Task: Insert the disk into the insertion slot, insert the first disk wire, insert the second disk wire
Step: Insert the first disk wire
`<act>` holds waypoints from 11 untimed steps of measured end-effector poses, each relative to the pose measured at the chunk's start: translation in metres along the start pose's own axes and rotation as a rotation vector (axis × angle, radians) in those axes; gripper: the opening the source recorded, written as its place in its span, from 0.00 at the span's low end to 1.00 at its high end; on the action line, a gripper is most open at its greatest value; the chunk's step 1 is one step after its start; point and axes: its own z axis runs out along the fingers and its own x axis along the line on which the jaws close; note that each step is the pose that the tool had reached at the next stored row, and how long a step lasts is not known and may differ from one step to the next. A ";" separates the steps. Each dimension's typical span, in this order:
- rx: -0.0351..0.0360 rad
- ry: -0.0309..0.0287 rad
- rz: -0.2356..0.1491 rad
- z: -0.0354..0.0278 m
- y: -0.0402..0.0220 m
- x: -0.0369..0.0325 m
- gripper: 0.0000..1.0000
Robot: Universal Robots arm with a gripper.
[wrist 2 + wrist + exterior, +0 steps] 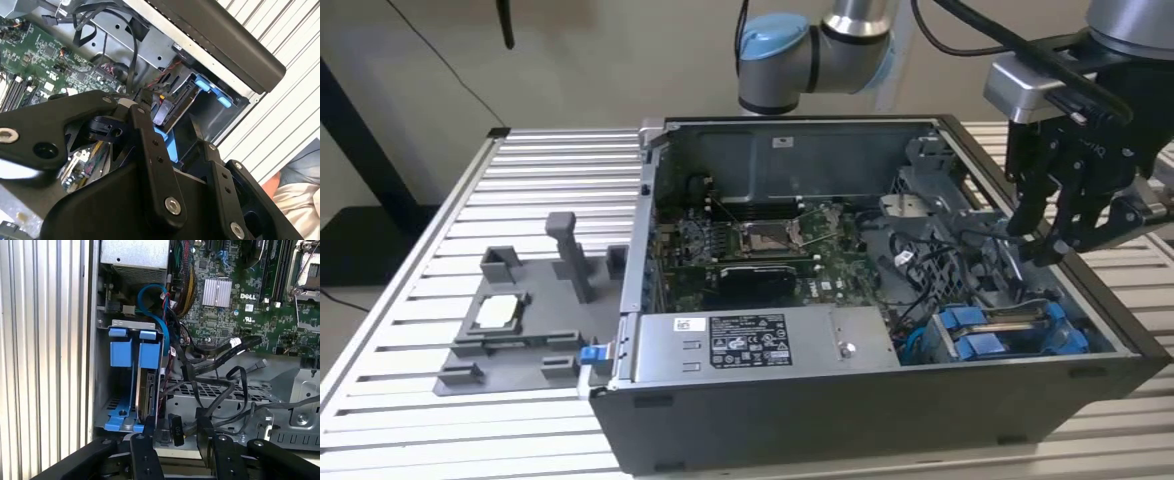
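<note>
The disk (pixel 146 390) stands on edge inside the insertion slot (pixel 102 390), held in its blue caddy (pixel 121 351) with two blue tabs at the end. In the exterior view the disk (pixel 1003 328) sits in the case's near corner on the exterior view's right. My gripper (pixel 175 440) hovers just beside the slot, over a bundle of loose cables. A small black wire connector (pixel 175 429) lies between the open fingers, with a gap on each side. The exterior view has the gripper (pixel 1051 245) hanging over the case's right-hand wall, fingers pointing down.
The open computer case (pixel 854 400) rests on a slatted metal table. Inside are the motherboard (pixel 761 240), a silver power supply box (pixel 747 340) and tangled black cables (pixel 220 355). A grey fixture (pixel 520 320) stands at the exterior view's left. A person's sleeve (pixel 300 195) is nearby.
</note>
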 end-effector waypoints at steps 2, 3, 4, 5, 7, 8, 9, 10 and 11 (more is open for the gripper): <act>0.0000 0.0001 0.000 0.0000 0.0000 0.0000 0.38; 0.0000 0.0001 0.000 0.0000 0.0000 0.0000 0.38; 0.0000 0.0001 0.000 0.0000 0.0000 0.0000 0.32; 0.0000 0.0002 0.000 0.0000 0.0000 0.0000 0.26; 0.0000 0.0002 0.000 0.0000 0.0000 0.0000 0.19; 0.0000 0.0002 0.000 0.0000 0.0000 0.0000 0.19; 0.0000 0.0002 0.000 0.0000 0.0000 0.0000 0.19; 0.0000 0.0002 0.000 0.0000 0.0000 0.0000 0.19; -0.0001 0.0003 0.000 0.0000 0.0000 0.0000 0.19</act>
